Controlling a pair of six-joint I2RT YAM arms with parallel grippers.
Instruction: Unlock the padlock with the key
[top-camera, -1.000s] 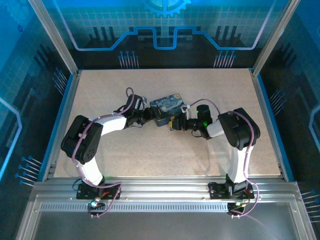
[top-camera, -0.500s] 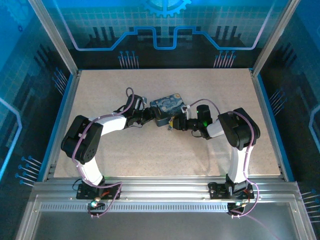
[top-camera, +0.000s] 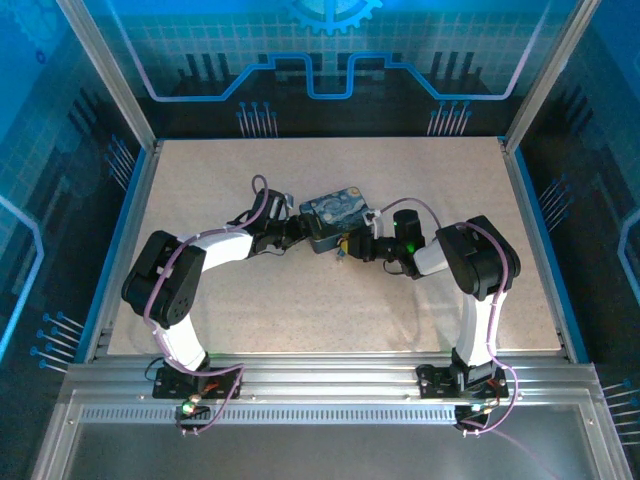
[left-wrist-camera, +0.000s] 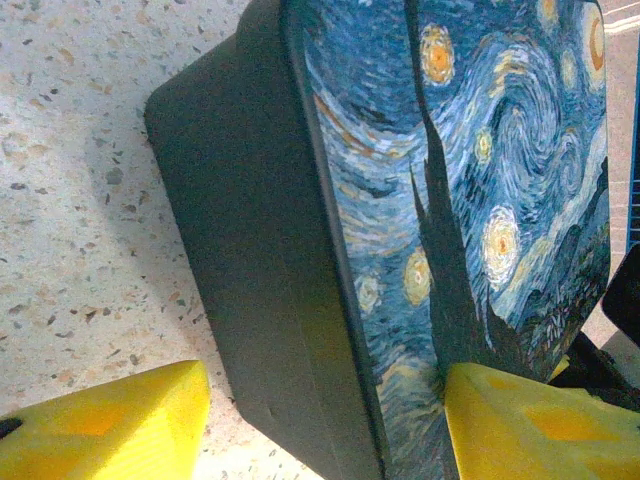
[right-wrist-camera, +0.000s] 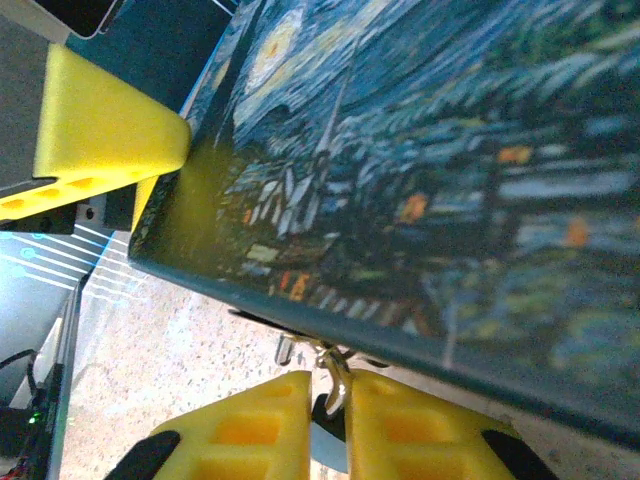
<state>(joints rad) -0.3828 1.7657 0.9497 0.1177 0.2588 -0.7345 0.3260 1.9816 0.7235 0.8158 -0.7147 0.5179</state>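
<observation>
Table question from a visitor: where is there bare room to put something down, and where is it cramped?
Bare tabletop lies between the tin and the far wall, and down both side rails. Another open stretch runs between the two arms toward the near edge. It is crowded mid-table, where the left gripper and right gripper close on the tin.

Bright, even overhead light; wrist close-ups soft and blurred, faint shadows.

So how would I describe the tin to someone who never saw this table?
Look at the middle of the speckled table, between the two arms. The tin lies there, a dark rectangular box. Its lid carries a swirling blue night sky with yellow stars, unlike anything beside it.
</observation>
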